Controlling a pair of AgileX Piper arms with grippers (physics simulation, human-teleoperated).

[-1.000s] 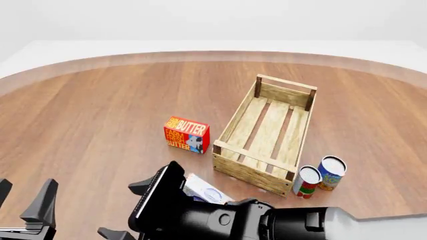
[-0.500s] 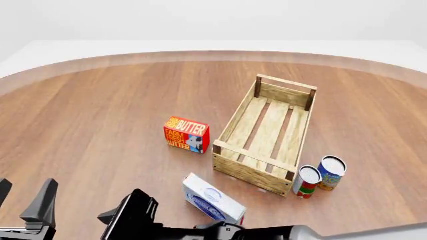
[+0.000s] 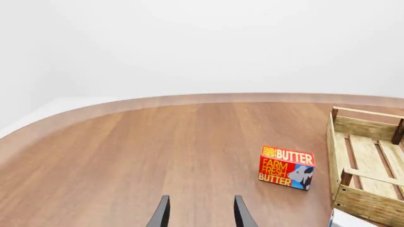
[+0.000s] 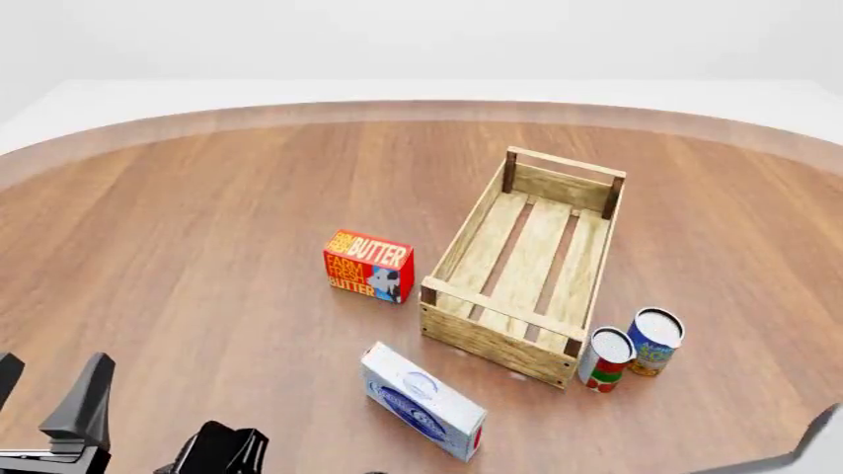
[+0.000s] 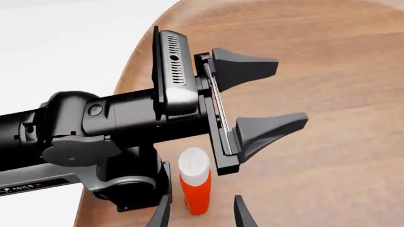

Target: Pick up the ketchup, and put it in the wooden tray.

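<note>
The ketchup (image 5: 194,185), an orange-red bottle with a white cap, shows only in the right wrist view, near the table's near edge beside my left arm's base. My right gripper (image 5: 200,210) is open, one finger on each side of the bottle, apart from it. Its dark end (image 4: 217,454) shows at the front view's bottom edge. My left gripper (image 4: 53,373) is open and empty at the bottom left; it also shows in the right wrist view (image 5: 287,90). The wooden tray (image 4: 464,235) lies empty right of centre, and in the left wrist view (image 3: 369,208).
A red butter box (image 4: 369,267) stands left of the tray. A white-and-blue box (image 4: 421,400) lies in front of the tray's near end. Two short cans (image 4: 607,357) (image 4: 654,341) stand at the tray's near right corner.
My right arm has swung left and down, almost out of the front view, uncovering the white-and-blue box. My left gripper has not moved.
</note>
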